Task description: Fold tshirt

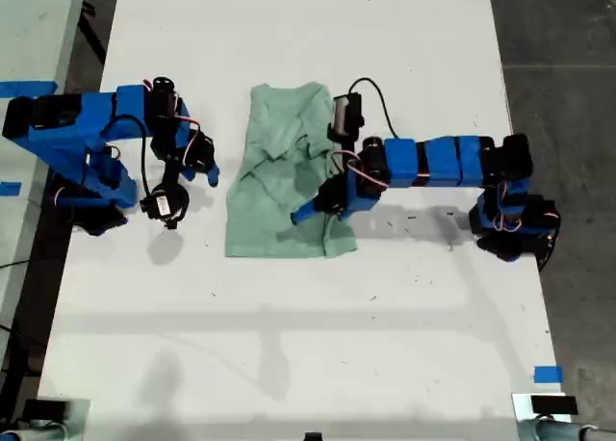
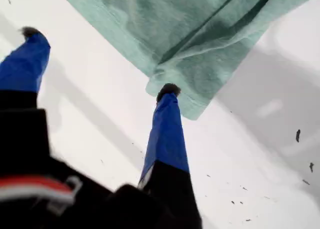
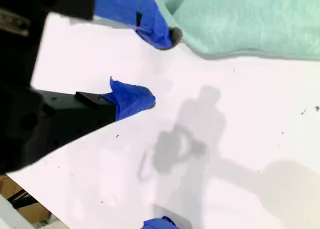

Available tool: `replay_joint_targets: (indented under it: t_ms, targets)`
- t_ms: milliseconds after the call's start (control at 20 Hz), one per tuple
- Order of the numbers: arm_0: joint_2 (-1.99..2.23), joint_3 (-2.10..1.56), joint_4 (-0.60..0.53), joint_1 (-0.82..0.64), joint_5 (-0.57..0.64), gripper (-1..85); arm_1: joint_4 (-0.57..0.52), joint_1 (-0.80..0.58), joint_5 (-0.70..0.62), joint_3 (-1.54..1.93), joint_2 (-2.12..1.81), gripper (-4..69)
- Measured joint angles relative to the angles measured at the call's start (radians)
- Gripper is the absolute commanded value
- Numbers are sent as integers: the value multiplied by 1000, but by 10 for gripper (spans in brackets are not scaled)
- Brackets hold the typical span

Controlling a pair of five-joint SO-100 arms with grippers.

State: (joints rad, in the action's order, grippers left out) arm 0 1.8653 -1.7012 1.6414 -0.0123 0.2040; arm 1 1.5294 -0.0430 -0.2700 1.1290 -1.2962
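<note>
- The pale mint-green cloth t-shirt (image 1: 274, 195) lies on the white tabletop (image 1: 289, 345) between the two blue arms, a little toward the far side. It is roughly rectangular but wrinkled, with loose folds across its middle.
- My first pincer (image 2: 100, 61) reaches in from the exterior view's right, at the near right part of the t-shirt. Its jaws are wide apart and grip nothing. One dark fingertip (image 2: 169, 89) sits at a hemmed corner of the cloth; I cannot tell whether it touches.
- My second pincer (image 3: 162, 66) hangs on the exterior view's left, just beside the left edge of the t-shirt. Its jaws are open and empty, above bare tabletop.
- I judge the cloth to be light, thin and very soft. It will not keep its shape, so it will sag and drag when only one point is lifted.
- The hem and the corners look like the best places to take hold, because the doubled edge gives more to pinch. The jaws should close low against the tabletop to catch the layer.
- A pinch in the wrinkled middle risks catching several layers.
</note>
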Motion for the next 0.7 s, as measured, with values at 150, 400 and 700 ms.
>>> replay_joint_targets:
  t_ms: [150,400,700]
  targets:
    - [-11,58,17,38,-5,138,11,0,14,86,-72,380]
    - [-44,71,-57,110,-44,323,11,0,15,138,-86,376]
    - [-66,-118,-229,129,-54,308,11,0,14,150,-86,372]
